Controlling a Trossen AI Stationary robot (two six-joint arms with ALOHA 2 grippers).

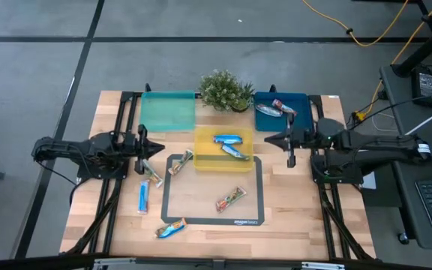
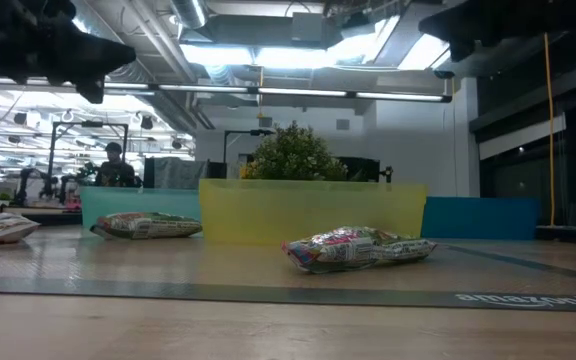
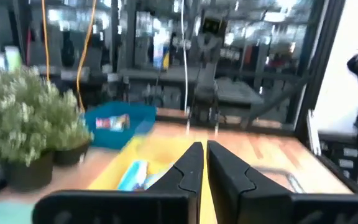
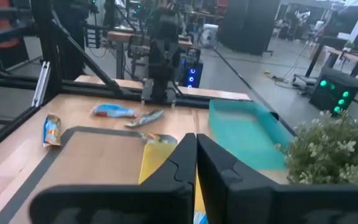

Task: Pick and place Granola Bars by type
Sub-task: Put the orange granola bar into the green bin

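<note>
Two bright blue bars [image 1: 232, 145] lie in the yellow tray [image 1: 203, 161]. Silvery bars [image 1: 277, 109] lie in the dark blue tray [image 1: 301, 120]. Loose on the table are two tan bars [image 1: 180, 161] [image 1: 153, 174], a blue bar [image 1: 144, 196], a multicoloured bar [image 1: 230, 199] on the black-edged mat and another bar [image 1: 171, 229] by the near edge. My left gripper [image 1: 144, 145] [image 3: 202, 144] hovers shut at the table's left, above the tan bars. My right gripper [image 1: 288, 141] [image 4: 195, 135] hovers shut right of the yellow tray. Neither holds anything.
A teal tray [image 1: 168, 111] stands at the far left and a potted plant [image 1: 226, 90] at the far edge between the teal and blue trays. The mat [image 1: 201, 202] covers the table's near middle. In the low view a bar [image 2: 358, 248] lies before the yellow tray [image 2: 313, 210].
</note>
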